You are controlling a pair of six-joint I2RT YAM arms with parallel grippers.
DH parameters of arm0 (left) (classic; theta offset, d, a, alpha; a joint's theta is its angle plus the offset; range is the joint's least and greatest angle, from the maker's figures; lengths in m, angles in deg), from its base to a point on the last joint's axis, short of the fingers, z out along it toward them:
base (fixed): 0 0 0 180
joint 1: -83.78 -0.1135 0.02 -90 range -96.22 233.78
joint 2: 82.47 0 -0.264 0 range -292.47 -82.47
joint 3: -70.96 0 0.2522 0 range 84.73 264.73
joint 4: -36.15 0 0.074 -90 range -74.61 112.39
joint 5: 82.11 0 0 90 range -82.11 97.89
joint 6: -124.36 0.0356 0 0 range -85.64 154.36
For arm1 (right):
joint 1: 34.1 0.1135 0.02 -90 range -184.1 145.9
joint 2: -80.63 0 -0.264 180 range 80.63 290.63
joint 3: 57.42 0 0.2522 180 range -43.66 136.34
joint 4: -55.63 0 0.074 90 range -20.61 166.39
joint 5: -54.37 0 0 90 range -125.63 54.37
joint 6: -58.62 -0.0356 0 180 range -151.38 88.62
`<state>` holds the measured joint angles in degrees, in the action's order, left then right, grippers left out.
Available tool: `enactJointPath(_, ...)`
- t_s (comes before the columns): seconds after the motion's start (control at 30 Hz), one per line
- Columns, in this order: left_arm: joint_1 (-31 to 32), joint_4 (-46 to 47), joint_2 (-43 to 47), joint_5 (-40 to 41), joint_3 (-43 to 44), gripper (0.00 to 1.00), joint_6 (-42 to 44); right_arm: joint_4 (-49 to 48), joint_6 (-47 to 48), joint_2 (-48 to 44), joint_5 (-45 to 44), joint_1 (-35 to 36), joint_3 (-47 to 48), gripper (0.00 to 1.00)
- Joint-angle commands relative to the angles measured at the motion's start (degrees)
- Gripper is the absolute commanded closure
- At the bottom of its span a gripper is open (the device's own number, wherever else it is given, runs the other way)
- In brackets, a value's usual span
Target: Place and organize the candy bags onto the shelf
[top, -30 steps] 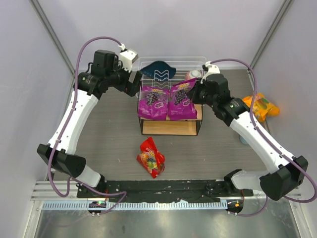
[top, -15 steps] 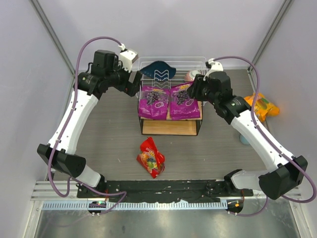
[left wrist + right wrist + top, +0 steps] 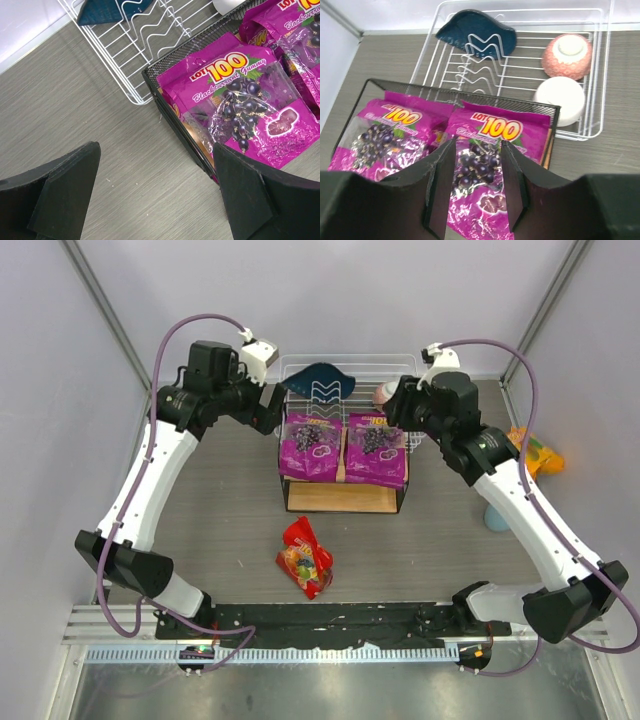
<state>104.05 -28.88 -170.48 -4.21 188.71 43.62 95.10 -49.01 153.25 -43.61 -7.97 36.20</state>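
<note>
Two purple candy bags (image 3: 309,445) lie side by side on top of the shelf (image 3: 345,498). On the tabletop (image 3: 220,510), the red bag (image 3: 305,558) lies before the shelf and the orange bag (image 3: 530,452) well to its right. The left gripper (image 3: 155,147) and right gripper (image 3: 477,145) hang spread and empty. The bags look light, crinkly and slippery, so pinch a sealed edge.

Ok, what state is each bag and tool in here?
Left purple bag: flat on the shelf top tier.
Right purple bag: flat beside it, not gripped.
Red bag: on the table, unshelved.
Orange bag: on the table, partly hidden by the right arm.
Left tool: open, empty.
Right tool: open, empty.
</note>
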Motion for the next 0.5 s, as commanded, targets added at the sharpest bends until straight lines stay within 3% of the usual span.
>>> enactJointPath(0.0,-0.23,1.61,0.64,-2.05,-0.36,0.00,0.06,-0.31,1.19,-0.55,8.83,-0.03,1.01,0.53)
enactJointPath(0.13,-0.23,2.05,1.17,-1.97,-1.24,0.00,0.06,-2.07,-0.39,1.64,18.69,1.20,0.30,0.53)
enactJointPath(0.23,-0.23,1.87,1.17,-1.97,-1.24,0.00,-0.03,-2.25,-1.26,3.40,18.71,3.31,0.21,0.50)
enactJointPath(0.37,-0.23,1.96,1.08,-2.05,-1.42,0.00,0.06,-5.31,-5.20,5.34,21.16,4.63,-2.06,0.38)
enactJointPath(0.47,-0.23,1.78,0.65,-2.05,-1.33,0.00,-0.03,-8.57,-7.67,6.92,23.80,4.72,-4.18,0.37)
